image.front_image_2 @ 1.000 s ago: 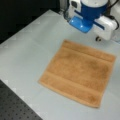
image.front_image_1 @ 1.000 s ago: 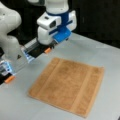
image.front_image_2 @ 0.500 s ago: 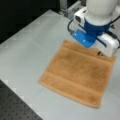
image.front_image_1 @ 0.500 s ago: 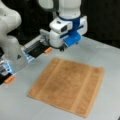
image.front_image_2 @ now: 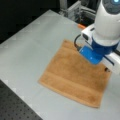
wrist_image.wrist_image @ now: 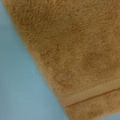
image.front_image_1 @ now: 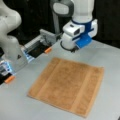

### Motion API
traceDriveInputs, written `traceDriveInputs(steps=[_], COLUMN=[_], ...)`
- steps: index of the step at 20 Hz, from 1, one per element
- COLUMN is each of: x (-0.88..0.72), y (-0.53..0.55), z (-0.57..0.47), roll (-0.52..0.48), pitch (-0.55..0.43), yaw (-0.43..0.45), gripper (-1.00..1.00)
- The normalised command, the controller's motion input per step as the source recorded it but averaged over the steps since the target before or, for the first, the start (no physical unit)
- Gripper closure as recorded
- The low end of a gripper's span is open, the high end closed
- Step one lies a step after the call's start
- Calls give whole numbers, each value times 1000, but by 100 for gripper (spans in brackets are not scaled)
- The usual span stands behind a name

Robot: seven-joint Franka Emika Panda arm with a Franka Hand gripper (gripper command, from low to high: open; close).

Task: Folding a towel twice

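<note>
The roughly square orange-tan terry towel was seen lying flat and unfolded on the grey surface, the gripper poised over its far edge, its jaws fully open.

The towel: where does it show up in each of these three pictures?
Front view: the towel lies flat, centre to lower right.
Front view: the towel fills the centre, partly behind the arm.
Wrist view: the towel fills most of the frame.
Shared landmark: the grey table.
</note>
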Motion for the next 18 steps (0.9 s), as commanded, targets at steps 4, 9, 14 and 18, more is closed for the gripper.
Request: traceDriveInputs(steps=[4, 9, 14, 18], x=[279, 334, 386, 438], y=[175, 309, 367, 334], z=[-33, -144, -104, -25], roll=[-93, -116, -183, -258], pitch=[-6, -39, 68, 124], yaw=[-69, -146, -114, -41], gripper=[-100, -100, -100, -100])
